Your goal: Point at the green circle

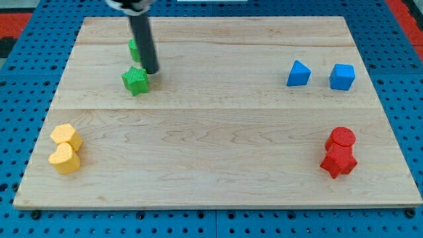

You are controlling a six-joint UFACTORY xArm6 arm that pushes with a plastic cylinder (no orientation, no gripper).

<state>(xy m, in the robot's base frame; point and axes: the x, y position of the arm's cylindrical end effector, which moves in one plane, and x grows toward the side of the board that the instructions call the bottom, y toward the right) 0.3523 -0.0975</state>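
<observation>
The green circle (133, 49) sits near the view's top left, mostly hidden behind the dark rod. My tip (151, 71) rests on the board just below and right of the green circle. It is right beside the upper right of the green star (135, 80). Whether the tip touches either block, I cannot tell.
A blue triangle (298, 73) and a blue cube (342, 77) sit at the view's right. A red circle (342, 138) and a red star (338, 161) are at the lower right. A yellow hexagon (66, 135) and a yellow heart (65, 159) are at the lower left on the wooden board (218, 132).
</observation>
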